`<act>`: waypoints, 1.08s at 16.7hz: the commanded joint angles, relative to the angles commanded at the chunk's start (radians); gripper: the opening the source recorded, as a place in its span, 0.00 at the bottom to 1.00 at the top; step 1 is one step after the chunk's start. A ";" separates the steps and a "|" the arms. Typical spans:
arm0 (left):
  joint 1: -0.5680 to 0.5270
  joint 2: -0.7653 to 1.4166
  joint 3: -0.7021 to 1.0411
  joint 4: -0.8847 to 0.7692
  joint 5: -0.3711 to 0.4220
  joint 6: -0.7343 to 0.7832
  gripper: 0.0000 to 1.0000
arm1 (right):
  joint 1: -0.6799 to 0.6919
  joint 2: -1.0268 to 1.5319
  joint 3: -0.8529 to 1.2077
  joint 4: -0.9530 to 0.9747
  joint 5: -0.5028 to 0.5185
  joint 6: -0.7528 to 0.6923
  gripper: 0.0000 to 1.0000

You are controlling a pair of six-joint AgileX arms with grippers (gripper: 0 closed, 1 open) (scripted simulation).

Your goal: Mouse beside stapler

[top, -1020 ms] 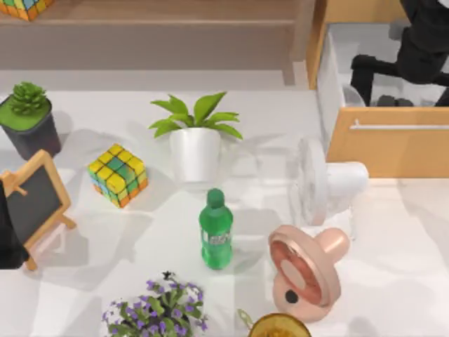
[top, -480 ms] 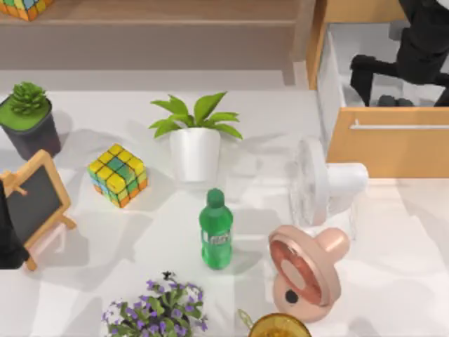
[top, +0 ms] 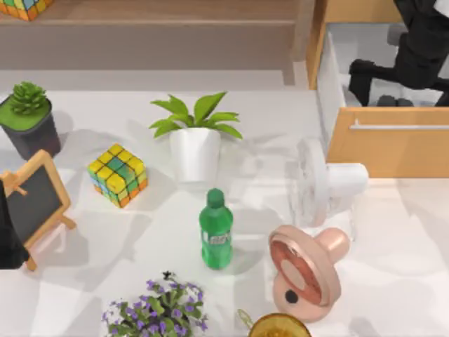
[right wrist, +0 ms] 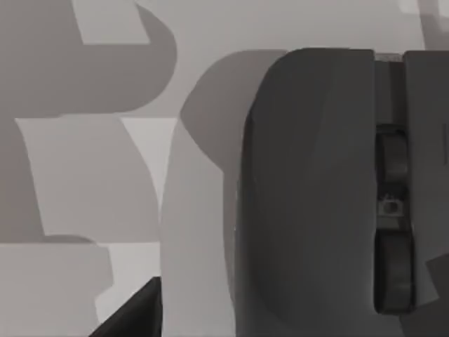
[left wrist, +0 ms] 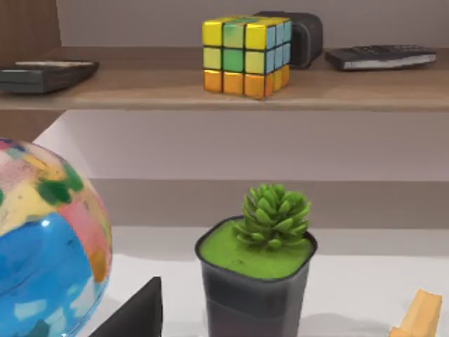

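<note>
The right arm [top: 421, 49] is seen at the top right of the top view, reaching down into an open wooden drawer [top: 386, 144] at the table's right rear corner. Its gripper is hidden among dark shapes inside the drawer, and whether its fingers are spread or closed cannot be told. In the right wrist view, the mouse [right wrist: 316, 196] is seen close below the camera, lying on a pale grey surface, its scroll wheel [right wrist: 390, 158] visible along the split between its buttons. In the top view, small dark humps [top: 393, 102] are seen at the drawer's front wall, but these cannot be identified for certain.

The left arm [top: 8, 239] is parked at the left edge of the table, beside a small chalkboard easel [top: 31, 200]; the state of its gripper cannot be told. In the left wrist view, a succulent [left wrist: 270, 217] in a dark pot is seen ahead, a colourful globe [left wrist: 42, 246] near it, and a cube [left wrist: 245, 56] on a shelf [left wrist: 140, 88] above.

On the table, a green bottle [top: 215, 229] stands upright near the middle, with a potted plant [top: 195, 137] behind it, a puzzle cube [top: 118, 174] to its left, a white fan [top: 323, 182] and a pink fan [top: 305, 270] to its right, and purple flowers [top: 158, 309] at the front edge.
</note>
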 joint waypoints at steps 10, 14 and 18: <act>0.000 0.000 0.000 0.000 0.000 0.000 1.00 | 0.001 0.013 -0.019 0.042 0.002 0.001 1.00; 0.000 0.000 0.000 0.000 0.000 0.000 1.00 | 0.001 0.025 -0.024 0.051 0.000 0.001 1.00; 0.000 0.000 0.000 0.000 0.000 0.000 1.00 | 0.001 0.025 -0.024 0.051 0.000 0.001 0.77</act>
